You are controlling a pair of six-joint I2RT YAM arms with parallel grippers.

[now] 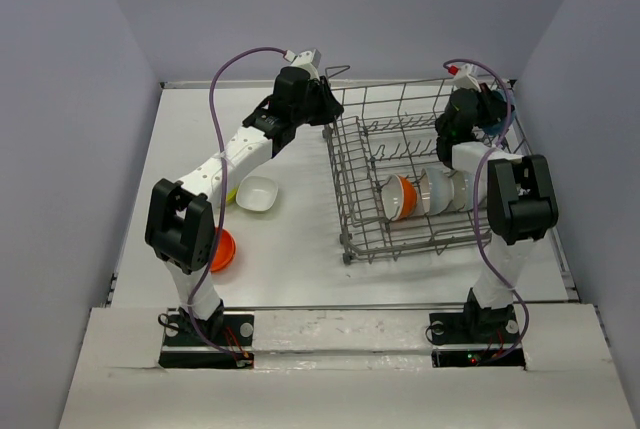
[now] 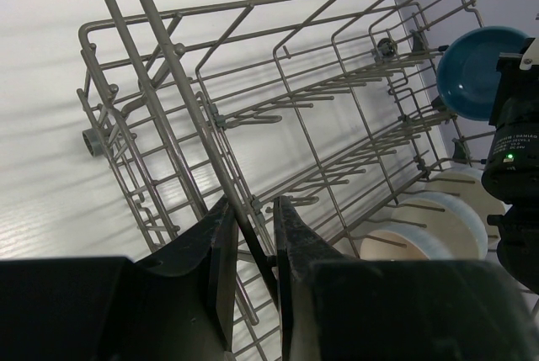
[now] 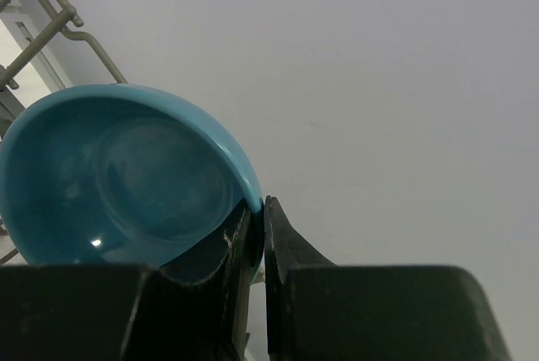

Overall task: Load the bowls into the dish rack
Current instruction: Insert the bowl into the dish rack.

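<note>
Tines and rim wires of the dish rack fill most of the left wrist view, where the left gripper pinches one slanting rim wire at the rack's far left corner. Over the rack's far right corner the right gripper has its jaws pressed on the rim of a blue bowl, with free rows of tines below it. An orange-red bowl and white bowls stand on edge in the rack's near right part, partly screened by the right arm. Left of the rack, on the table, a squarish white bowl lies in the open. A second orange-red bowl and a yellow-green sliver are mostly hidden under the left arm.
</note>
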